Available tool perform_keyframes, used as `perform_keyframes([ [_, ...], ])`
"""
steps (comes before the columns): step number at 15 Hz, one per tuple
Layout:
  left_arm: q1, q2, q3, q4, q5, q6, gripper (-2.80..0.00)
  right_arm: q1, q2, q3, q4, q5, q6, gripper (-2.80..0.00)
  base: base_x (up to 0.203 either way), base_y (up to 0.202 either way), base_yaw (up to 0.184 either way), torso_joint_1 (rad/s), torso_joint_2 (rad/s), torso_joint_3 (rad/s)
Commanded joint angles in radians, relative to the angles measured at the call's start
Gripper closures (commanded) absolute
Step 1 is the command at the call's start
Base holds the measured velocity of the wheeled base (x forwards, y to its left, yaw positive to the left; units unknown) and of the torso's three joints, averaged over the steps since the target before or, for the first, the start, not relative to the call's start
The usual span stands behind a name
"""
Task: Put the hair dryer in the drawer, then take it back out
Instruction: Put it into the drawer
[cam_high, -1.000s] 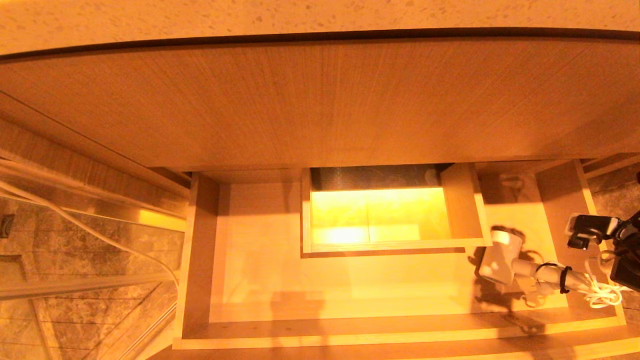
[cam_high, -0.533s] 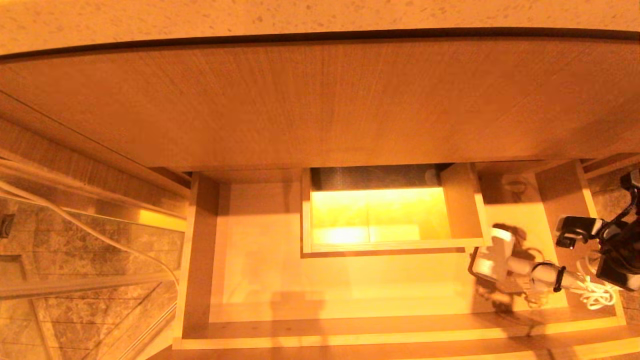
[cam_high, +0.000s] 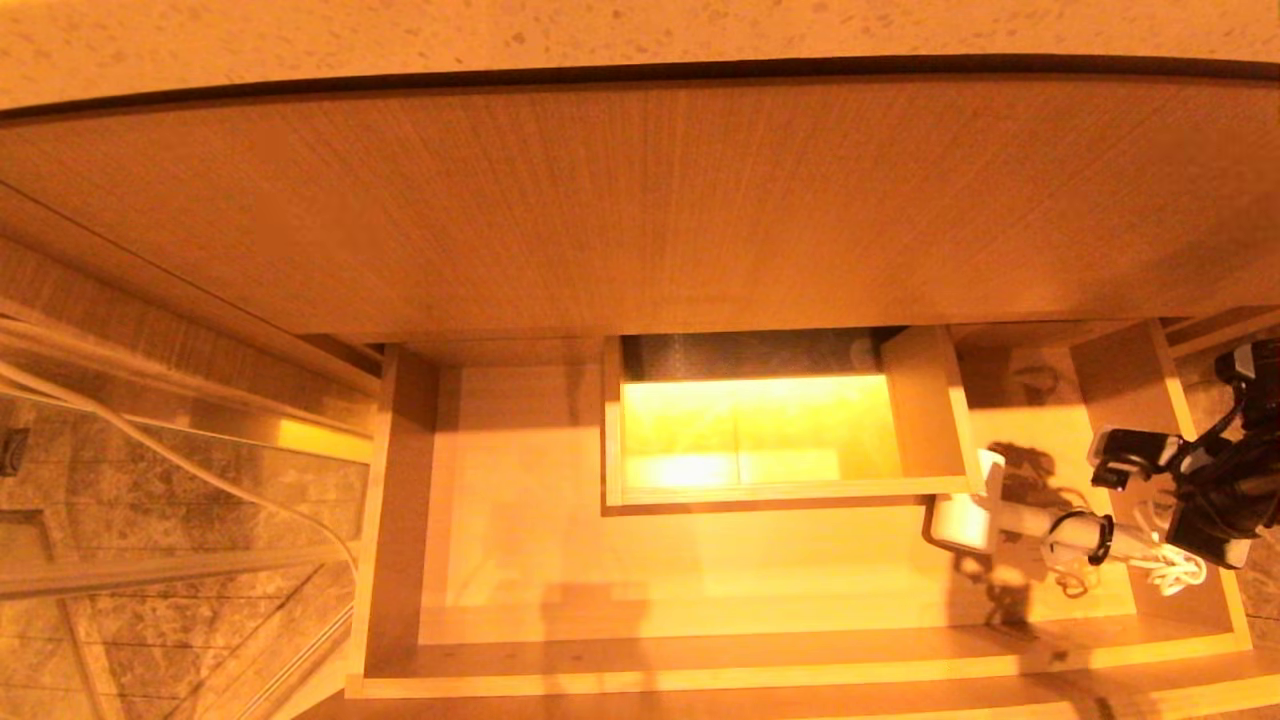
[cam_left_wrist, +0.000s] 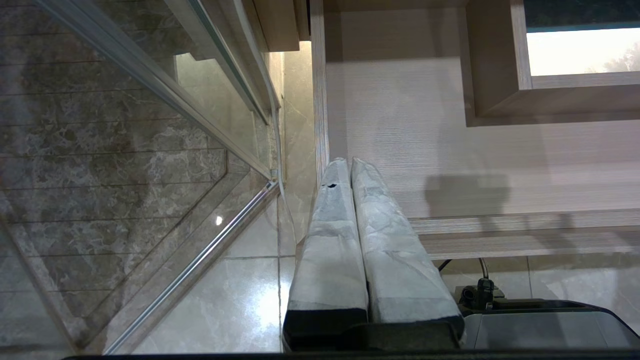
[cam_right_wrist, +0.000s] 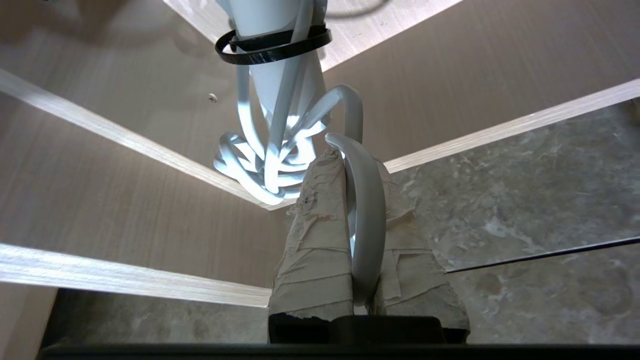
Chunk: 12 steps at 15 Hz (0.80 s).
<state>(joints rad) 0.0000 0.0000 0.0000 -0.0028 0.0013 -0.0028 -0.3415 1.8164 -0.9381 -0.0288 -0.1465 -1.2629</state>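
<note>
Nothing to read here, honestly. No lettering, logo, number or sticker shows on the hair dryer (cam_high: 985, 515), on its cord (cam_right_wrist: 280, 165), or anywhere on the wood of the drawer (cam_high: 700, 675). Just bare surfaces all round.

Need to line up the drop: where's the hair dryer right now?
In the head view the hair dryer hangs over the right end of the open drawer, just right of the boxed cut-out, held by its cord in the right gripper.
</note>
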Motion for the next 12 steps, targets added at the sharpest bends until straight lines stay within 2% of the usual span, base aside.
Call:
perform_keyframes([
  [1, 0.0, 0.0, 0.0, 0.0, 0.0, 0.0, 0.0, -0.001, 0.004, -0.004, -0.006, -0.001, -0.016, 0.0, 0.0, 0.0, 0.0, 0.0, 0.0, 0.0],
  [12, 0.0, 0.0, 0.0, 0.0, 0.0, 0.0, 0.0, -0.008, 0.0, 0.035, -0.02, -0.004, -0.033, 0.0, 0.0, 0.0, 0.0, 0.0, 0.0, 0.0],
])
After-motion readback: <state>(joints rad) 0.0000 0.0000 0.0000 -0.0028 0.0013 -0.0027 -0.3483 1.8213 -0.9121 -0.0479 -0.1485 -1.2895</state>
